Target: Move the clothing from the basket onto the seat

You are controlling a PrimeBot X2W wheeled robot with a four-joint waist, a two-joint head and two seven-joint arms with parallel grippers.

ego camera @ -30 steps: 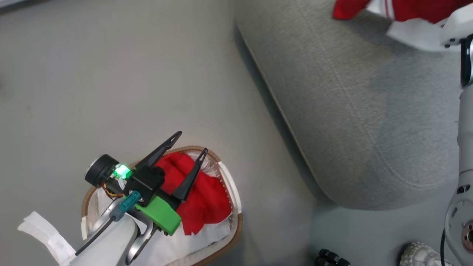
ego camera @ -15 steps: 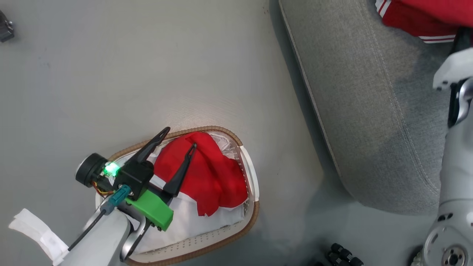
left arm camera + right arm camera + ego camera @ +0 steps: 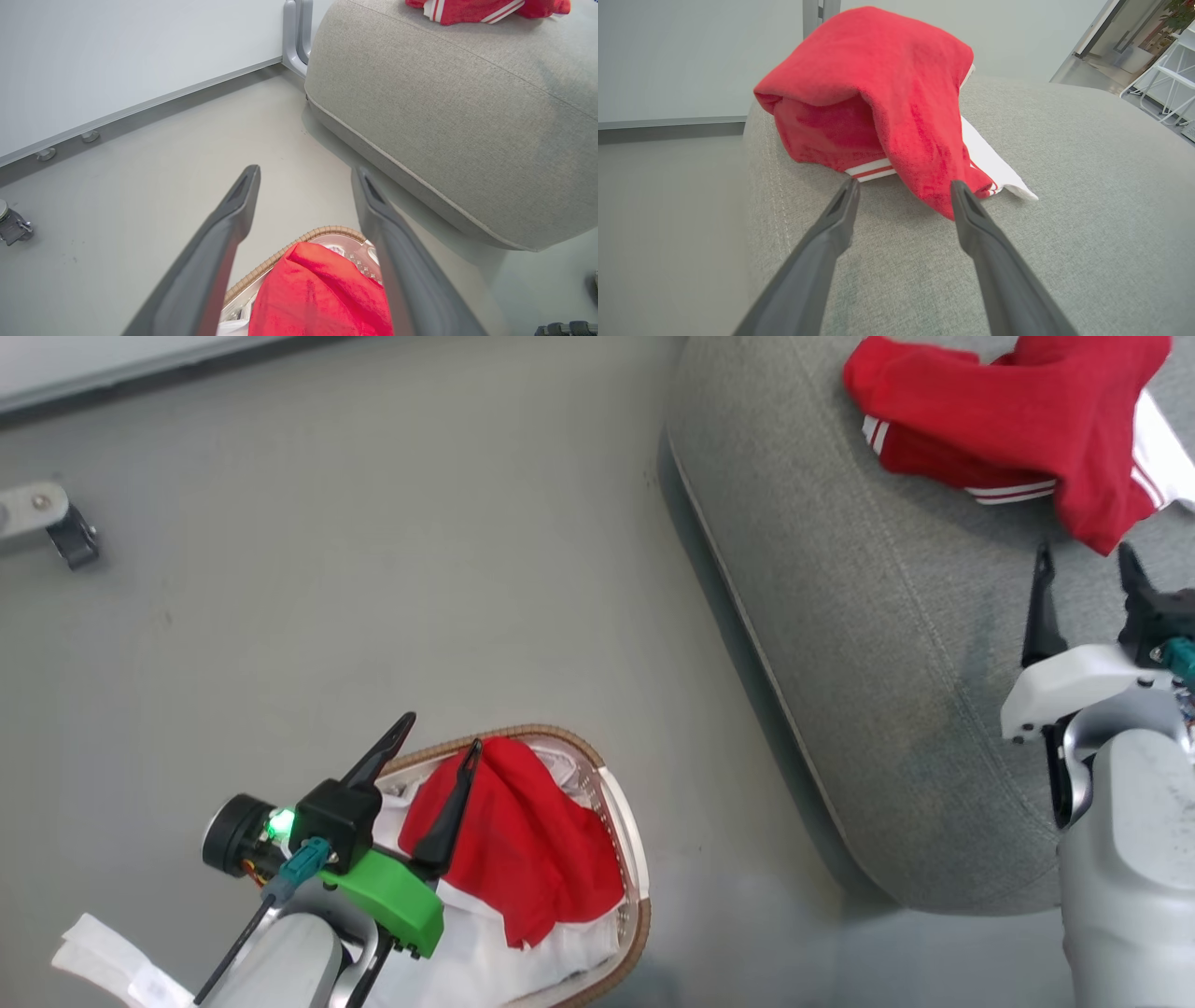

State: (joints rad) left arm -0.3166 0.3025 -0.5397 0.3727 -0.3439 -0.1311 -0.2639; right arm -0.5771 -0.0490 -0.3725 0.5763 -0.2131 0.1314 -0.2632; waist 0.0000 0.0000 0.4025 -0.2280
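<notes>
One red garment (image 3: 527, 845) lies bunched in the white basket (image 3: 627, 859) with its brown woven rim, on the floor at the lower left of the head view. My left gripper (image 3: 442, 733) hovers open over the basket's far end, and in the left wrist view the red cloth (image 3: 322, 294) shows between its fingers. Another red garment (image 3: 1013, 425) with white stripes lies on the grey seat (image 3: 868, 644), heaped over something white (image 3: 994, 163). My right gripper (image 3: 1083, 558) stands open above the seat, just short of that heap (image 3: 878, 98), holding nothing.
A caster wheel (image 3: 70, 537) stands on the grey floor at the far left. A white wall and baseboard (image 3: 140, 102) run behind the basket. A grey metal post (image 3: 296, 35) rises beside the seat's corner. Bare floor lies between basket and seat.
The head camera has shifted, so the whole picture moved. My right gripper, closed before at the picture's right edge, now shows open in front of the garment on the seat. The left gripper stays open over the basket.
</notes>
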